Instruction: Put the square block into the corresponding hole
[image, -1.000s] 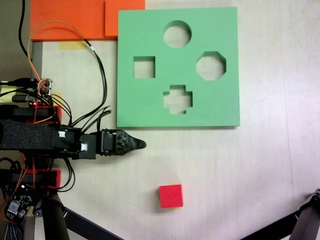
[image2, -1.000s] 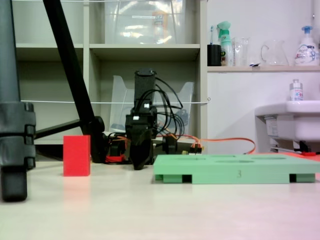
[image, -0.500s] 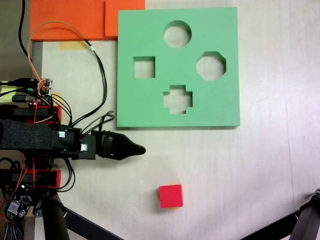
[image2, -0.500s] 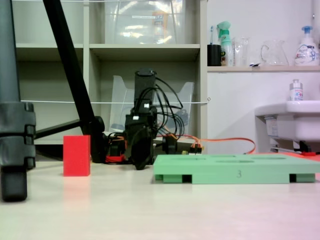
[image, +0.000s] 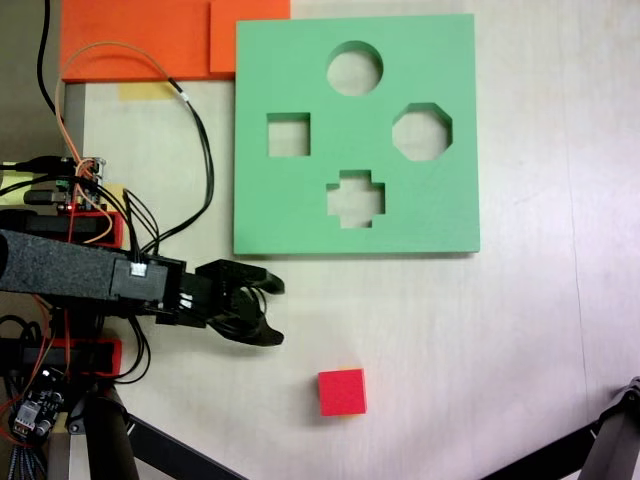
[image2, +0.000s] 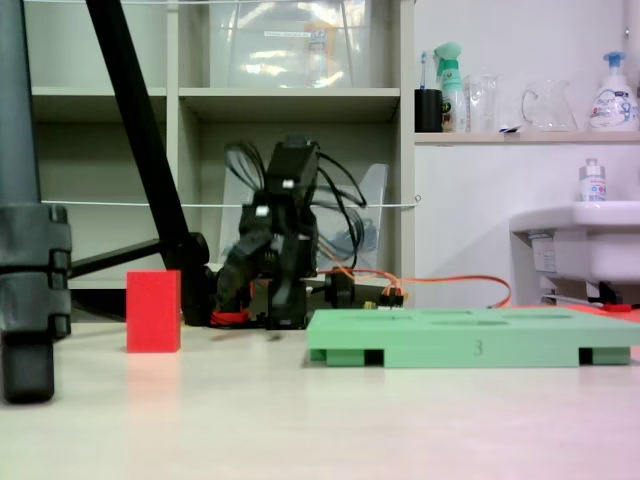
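1. Counting first, you have one square block (image: 342, 391), one green foam board (image: 440, 210) with four cutouts, two orange foam slabs (image: 140, 35) at the top left corner of the overhead-looking fixed view, and one claw (image: 277, 312); the cutouts are one round, one octagonal, one cross-shaped and one square, the corresponding hole (image: 288, 135).
2. Your claw is spread, its two black jaws parted with nothing between them; it sits just below the board's lower left corner, apart from the block, which lies lower and to the right in that view.
3. The block rests on the bare counter (image: 520, 340), well apart from the board and from the hole; in the low fixed view the block (image2: 153, 310) stands upright to the left of the claw (image2: 245, 300), with the board (image2: 470, 340) lying flat to the right.
4. The counter is pale and smooth with a faint wood grain; behind it you see a shelf unit (image2: 200, 95), a white sink (image2: 580, 245) and bottles (image2: 612, 90) on a ledge; dark tripod legs (image2: 140, 130) stand at the left.
5. The block is bright red with crisp edges; the board is a thick matte slab with notches along its lower edge; black and orange cables (image: 195, 130) trail from the arm.
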